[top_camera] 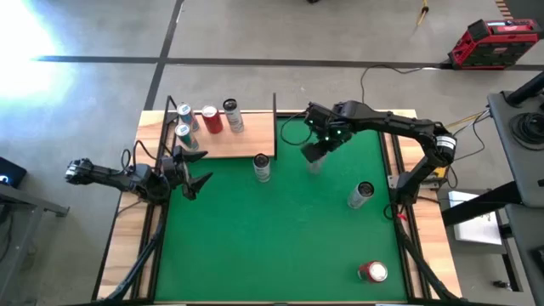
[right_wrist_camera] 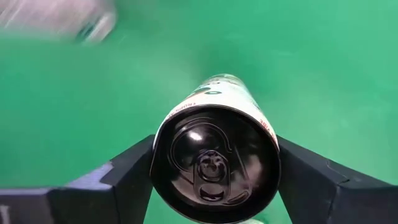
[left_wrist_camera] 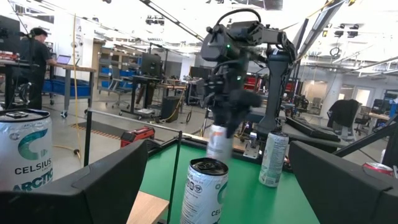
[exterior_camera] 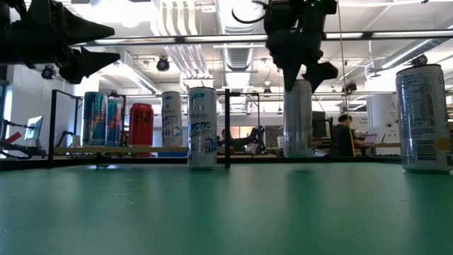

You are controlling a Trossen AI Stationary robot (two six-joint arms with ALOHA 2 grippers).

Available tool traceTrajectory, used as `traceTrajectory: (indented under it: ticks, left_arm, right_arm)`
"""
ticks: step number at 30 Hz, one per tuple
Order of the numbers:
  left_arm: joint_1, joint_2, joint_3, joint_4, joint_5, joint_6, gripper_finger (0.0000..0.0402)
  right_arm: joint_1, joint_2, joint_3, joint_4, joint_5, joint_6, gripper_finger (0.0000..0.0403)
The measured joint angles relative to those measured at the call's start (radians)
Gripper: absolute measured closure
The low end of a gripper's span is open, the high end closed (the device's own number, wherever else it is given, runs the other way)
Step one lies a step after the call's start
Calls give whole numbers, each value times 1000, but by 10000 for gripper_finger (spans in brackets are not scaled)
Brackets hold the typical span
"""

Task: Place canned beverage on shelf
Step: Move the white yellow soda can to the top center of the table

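- Because the can (right_wrist_camera: 214, 158) must travel upright to the shelf (top_camera: 229, 144), the right claw (top_camera: 316, 151) grips its sides over the green mat (top_camera: 280, 238), right of the shelf.
- Left claw (top_camera: 191, 174) waits released beside the shelf, clear of that path.

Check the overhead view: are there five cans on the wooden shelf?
No, the shelf holds four cans; a fifth can stands just off its edge on the green mat.

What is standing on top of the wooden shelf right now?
Four upright cans stand on the shelf: one red, two blue, one white. Board directly under them is covered. The right gripper holds another can over the mat.
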Motion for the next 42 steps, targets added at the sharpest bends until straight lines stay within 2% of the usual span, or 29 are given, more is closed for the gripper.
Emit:
traceTrajectory:
  ticks: [3,9,21,31,42]
  left_arm:
    - [0,0,0,0,0,0,27]
    - [0,0,0,0,0,0,27]
    - [0,0,0,0,0,0,27]
    - [0,0,0,0,0,0,27]
    - [0,0,0,0,0,0,27]
  right_arm:
    - [0,-1,0,-6,-47,-218,126]
    - [-2,-1,0,-3,-44,-549,126]
    - [-2,-1,0,-135,-51,-1068,125]
    - [-3,30,0,-202,-79,-1261,124]
    - [-3,72,4,-181,-65,-1245,124]
